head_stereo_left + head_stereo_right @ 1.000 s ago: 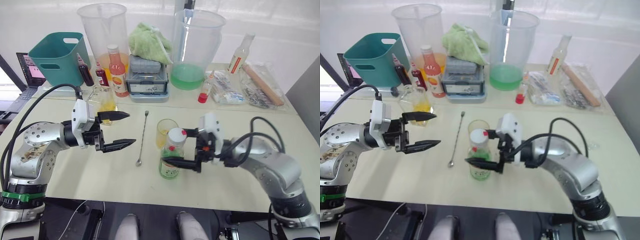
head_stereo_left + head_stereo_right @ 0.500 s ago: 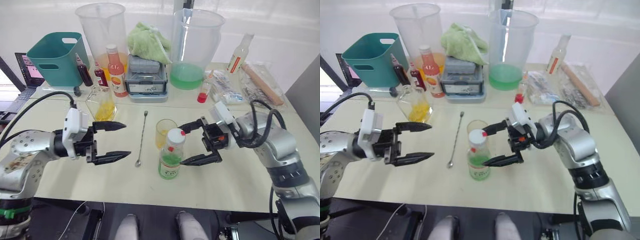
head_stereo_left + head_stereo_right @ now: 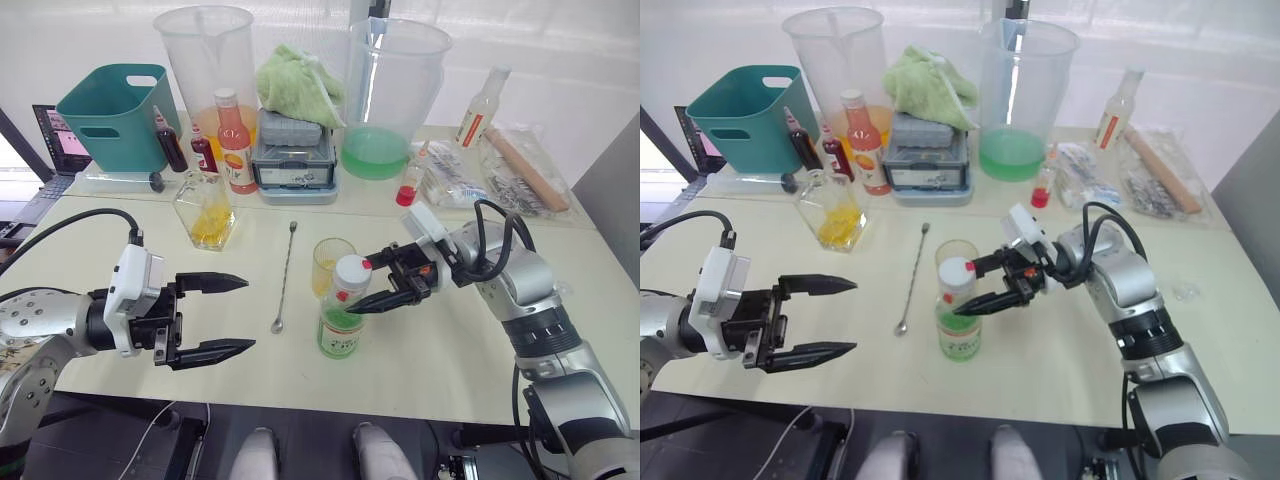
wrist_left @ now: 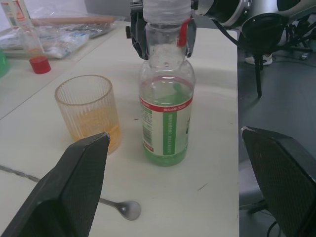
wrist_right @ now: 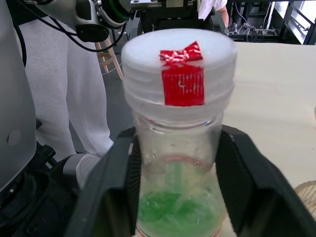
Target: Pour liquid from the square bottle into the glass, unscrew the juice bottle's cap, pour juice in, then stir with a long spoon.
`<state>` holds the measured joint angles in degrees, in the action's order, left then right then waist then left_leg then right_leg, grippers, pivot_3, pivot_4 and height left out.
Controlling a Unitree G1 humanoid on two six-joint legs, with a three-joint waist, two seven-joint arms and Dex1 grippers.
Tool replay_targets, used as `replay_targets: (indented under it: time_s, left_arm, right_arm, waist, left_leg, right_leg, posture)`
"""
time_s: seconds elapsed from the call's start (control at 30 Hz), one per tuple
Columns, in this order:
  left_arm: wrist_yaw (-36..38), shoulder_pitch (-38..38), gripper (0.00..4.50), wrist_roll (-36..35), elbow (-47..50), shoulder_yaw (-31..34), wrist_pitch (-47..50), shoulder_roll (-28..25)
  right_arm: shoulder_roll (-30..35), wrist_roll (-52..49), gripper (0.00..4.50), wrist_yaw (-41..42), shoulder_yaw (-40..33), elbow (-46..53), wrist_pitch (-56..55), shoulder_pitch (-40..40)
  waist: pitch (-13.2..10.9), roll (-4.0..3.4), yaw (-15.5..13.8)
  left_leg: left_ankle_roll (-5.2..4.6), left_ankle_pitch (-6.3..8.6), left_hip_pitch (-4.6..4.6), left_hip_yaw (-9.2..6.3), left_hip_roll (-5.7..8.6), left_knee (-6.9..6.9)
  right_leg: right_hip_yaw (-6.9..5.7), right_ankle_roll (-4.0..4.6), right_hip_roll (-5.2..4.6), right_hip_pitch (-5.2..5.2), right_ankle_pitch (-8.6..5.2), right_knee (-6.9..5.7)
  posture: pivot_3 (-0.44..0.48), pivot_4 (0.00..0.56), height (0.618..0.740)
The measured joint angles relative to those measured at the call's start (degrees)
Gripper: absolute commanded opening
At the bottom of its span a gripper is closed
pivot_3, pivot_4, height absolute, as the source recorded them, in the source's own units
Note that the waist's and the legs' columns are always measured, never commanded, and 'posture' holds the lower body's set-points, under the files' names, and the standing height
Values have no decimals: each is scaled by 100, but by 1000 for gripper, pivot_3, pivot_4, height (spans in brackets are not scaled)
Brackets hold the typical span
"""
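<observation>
The juice bottle (image 3: 341, 318) is standing upright on the pale surface (image 3: 450, 340), near its front edge, with the glass (image 3: 330, 264) just behind it holding a little yellow liquid. The bottle's label is showing green and white bands under a red stripe; its lettering is too small to read. The white cap (image 5: 178, 69) is sitting on the neck, carrying a red tape mark with no writing. The right end effector (image 3: 372, 283) is reaching in from the right, its two black fingers (image 5: 249, 187) flanking the bottle's shoulder just below the cap; whether they are pressing the plastic I cannot tell. The left end effector (image 3: 228, 316) is hovering wide apart, left of the bottle and holding nothing. The long spoon (image 3: 283, 278) is lying flat between them. The square bottle (image 3: 207, 207) is standing farther back on the left.
</observation>
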<state>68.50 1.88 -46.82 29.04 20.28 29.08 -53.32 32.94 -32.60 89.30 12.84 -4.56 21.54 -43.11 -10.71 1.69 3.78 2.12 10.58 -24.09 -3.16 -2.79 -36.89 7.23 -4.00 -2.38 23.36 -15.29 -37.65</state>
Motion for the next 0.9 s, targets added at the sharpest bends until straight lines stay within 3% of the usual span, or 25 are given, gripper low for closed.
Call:
replay_targets:
  time_s: [0.27, 0.6, 0.73, 0.9]
  left_arm:
    - [175, 614, 4500, 33, -386, -619, -44, 155]
    - [838, 1822, 4500, 601, -1507, -1762, -501, 788]
    - [1248, 2366, 4500, 818, -2132, -2041, -733, 979]
    - [1543, 2530, 4500, 916, -2454, -2218, -811, 1121]
  right_arm:
    - [276, -213, 1216, -591, -468, 1077, 468, 709]
    - [228, -962, 1214, -3531, -1699, 3921, 1743, 2368]
    - [-90, -984, 1213, -4759, -1807, 4708, 1984, 3218]
    - [-382, -618, 1211, -5586, -1650, 5066, 1954, 3728]
  waist:
    - [0, 0, -59]
    - [1, 0, -137]
    - [3, 6, -136]
    - [3, 6, -91]
  left_leg:
    - [0, 0, -3, -1, 2, 1]
    - [0, 0, -9, -3, 4, 0]
    - [3, -2, -10, -8, 5, -3]
    - [3, -2, -8, -3, 3, -1]
  right_leg:
    - [-1, 0, 0, 1, -1, 2]
    - [0, 2, 1, 3, -2, 2]
    - [0, 0, 3, 2, -3, 2]
    - [3, 2, 3, 6, -3, -3]
  posture:
    - [0, 150, 723]
    - [0, 150, 723]
    - [0, 150, 723]
    - [0, 150, 723]
